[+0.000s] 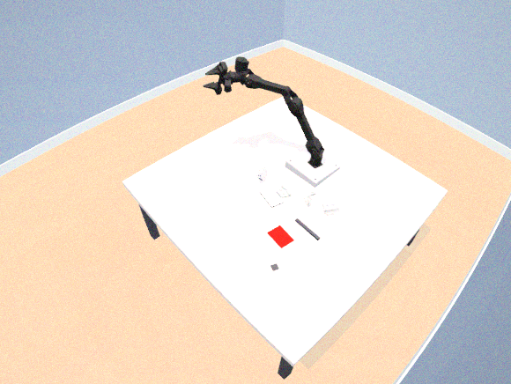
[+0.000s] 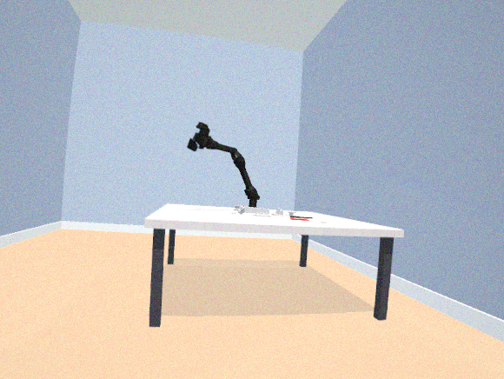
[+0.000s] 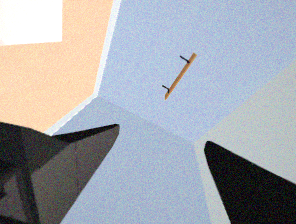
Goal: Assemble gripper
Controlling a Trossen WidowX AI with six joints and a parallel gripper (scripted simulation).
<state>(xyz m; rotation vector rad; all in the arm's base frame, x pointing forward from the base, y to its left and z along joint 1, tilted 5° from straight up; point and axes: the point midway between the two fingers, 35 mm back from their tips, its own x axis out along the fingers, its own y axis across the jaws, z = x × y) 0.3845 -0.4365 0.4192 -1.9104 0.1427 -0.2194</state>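
Note:
My gripper is open and empty, raised high above the table and away from the parts. Several small white parts lie on the white table. One part with dark marks is farthest left. A thin flat outlined piece lies near the middle, with another small part at its right edge. Two more parts, one below the arm's base and one further right, lie apart from them. They are too small and pale to tell which are jaws, gripper base or housing plate. No part shows in the wrist view.
The arm's white base block stands behind the parts. A black bar, a red square and a small dark square lie in front. The wrist view shows walls and a wooden rail with two dark hooks.

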